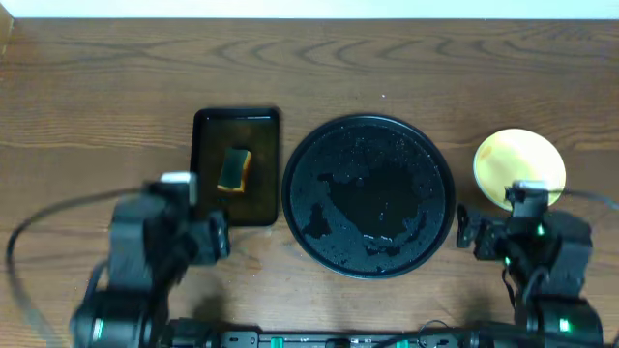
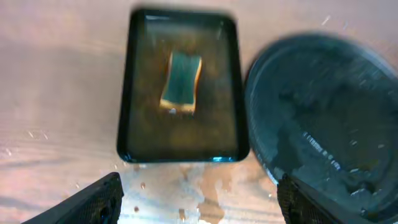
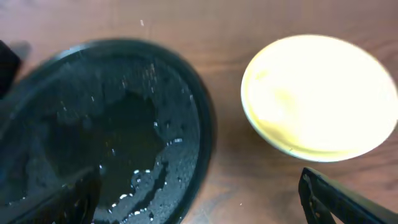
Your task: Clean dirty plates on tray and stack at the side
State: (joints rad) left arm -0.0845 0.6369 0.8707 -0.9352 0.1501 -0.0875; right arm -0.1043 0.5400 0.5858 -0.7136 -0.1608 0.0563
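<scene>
Wood-grain table [image 1: 97, 77]; wet black tray [image 1: 368, 145] centre, yellow plate [image 1: 517, 159] apart, right.

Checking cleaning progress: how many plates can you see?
1: a pale yellow plate on the table, right of the round black tray; others may lie hidden beneath it.

No readable text, label, brand or number anywhere.

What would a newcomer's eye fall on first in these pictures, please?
Most likely the large round black tray at the centre of the wooden table, glistening with water droplets and bearing no plates. Next come the pale yellow plate resting just right of it, and the sponge lying in the smaller rectangular tray to the left.
</scene>
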